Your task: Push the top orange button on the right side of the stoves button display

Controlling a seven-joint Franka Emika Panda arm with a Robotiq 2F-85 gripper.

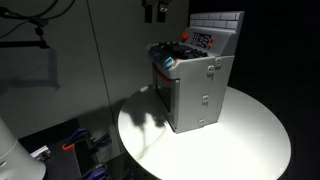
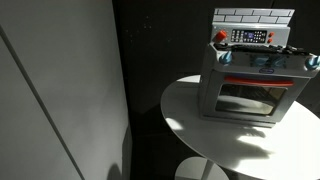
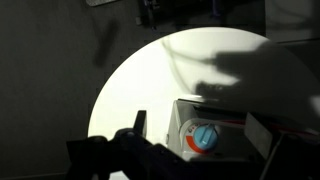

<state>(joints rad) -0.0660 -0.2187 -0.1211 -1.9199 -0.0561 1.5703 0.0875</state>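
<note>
The grey toy stove (image 1: 195, 90) stands on a round white table, with its white tiled back (image 1: 216, 20) upright behind the cooktop; it shows in both exterior views (image 2: 250, 85). The small dark button display (image 1: 203, 40) with tiny red-orange and white buttons sits at the foot of the tiled back (image 2: 250, 37). My gripper (image 1: 155, 12) hangs above and to the side of the stove's front, well away from the display. In the wrist view its dark fingers (image 3: 200, 122) are spread apart with nothing between them, above a blue knob (image 3: 205, 137) on the stove's front corner.
The round white table (image 1: 250, 135) stands on a pedestal (image 2: 200, 170). A grey wall panel (image 2: 60, 90) is beside it. Cables hang above, and small items (image 1: 80, 145) lie on the dark bench by the robot's base. Blue knobs (image 2: 225, 58) line the stove's front.
</note>
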